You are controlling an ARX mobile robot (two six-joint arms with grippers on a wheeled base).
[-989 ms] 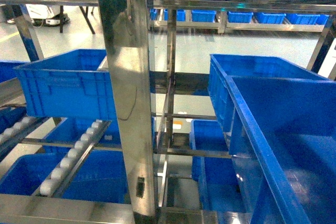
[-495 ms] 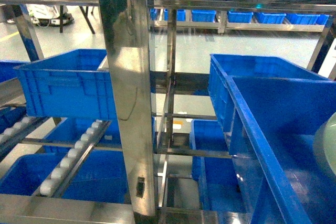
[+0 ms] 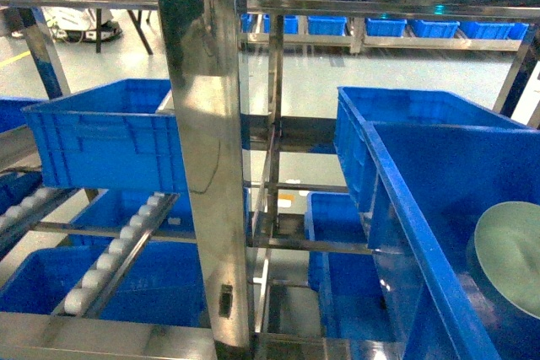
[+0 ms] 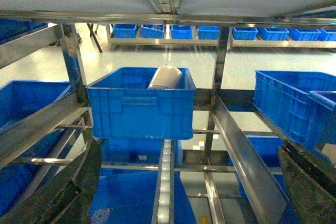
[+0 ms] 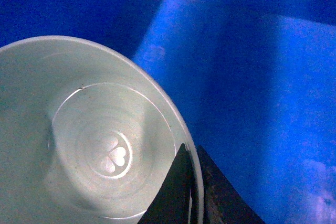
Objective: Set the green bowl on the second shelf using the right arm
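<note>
The pale green bowl [image 3: 512, 257] hangs tilted at the right edge of the head view, inside the big blue crate [image 3: 422, 176] on the steel rack. I cannot tell which level is the second shelf. In the right wrist view the bowl [image 5: 89, 140] fills the left half, with a clover mark on its floor. My right gripper [image 5: 191, 156] is shut on its rim, one dark finger [image 5: 170, 195] inside and one outside. The crate's blue wall [image 5: 252, 77] is behind it. My left gripper [image 4: 184, 203] stands open, holding nothing.
A steel upright [image 3: 207, 174] stands close in the middle. Another blue crate [image 3: 110, 137] sits at the left, and in the left wrist view it [image 4: 139, 108] holds a white tilted object [image 4: 165, 77]. Roller tracks [image 3: 118, 250] and more crates lie below.
The green bowl came in from the right edge of the head view and moved left, further into the near blue crate. Nothing else has shifted.
</note>
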